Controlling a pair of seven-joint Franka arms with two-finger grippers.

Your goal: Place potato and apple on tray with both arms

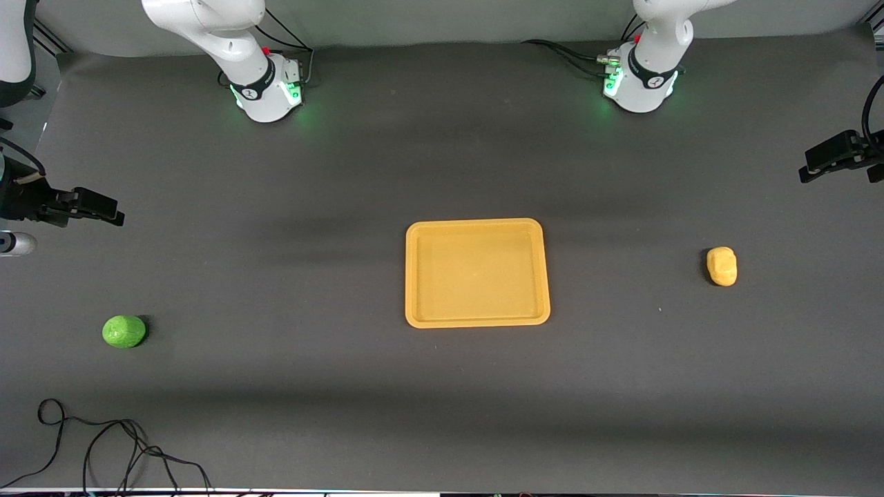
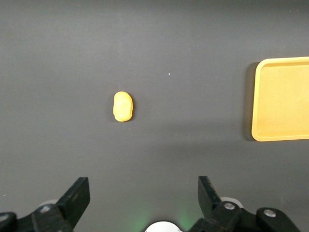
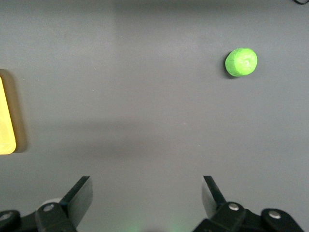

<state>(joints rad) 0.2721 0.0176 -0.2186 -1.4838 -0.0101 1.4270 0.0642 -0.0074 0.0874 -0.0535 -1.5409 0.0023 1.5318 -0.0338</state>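
The yellow-orange tray (image 1: 476,224) lies flat at the table's middle with nothing on it. The green apple (image 1: 124,331) lies toward the right arm's end, nearer the front camera than the tray. The oblong potato (image 1: 722,266) lies toward the left arm's end, beside the tray. My right gripper (image 1: 110,210) hangs open and empty high over the table. My left gripper (image 1: 811,166) hangs open and empty high over the table. The left wrist view shows its open gripper (image 2: 144,186), the potato (image 2: 122,106) and the tray (image 2: 256,96). The right wrist view shows its open gripper (image 3: 147,186), the apple (image 3: 241,62) and a tray corner (image 3: 6,130).
The two arm bases (image 1: 266,90) (image 1: 639,83) stand along the table's edge farthest from the front camera. A loose black cable (image 1: 103,449) lies at the table's front edge toward the right arm's end. The table is covered by a dark grey mat.
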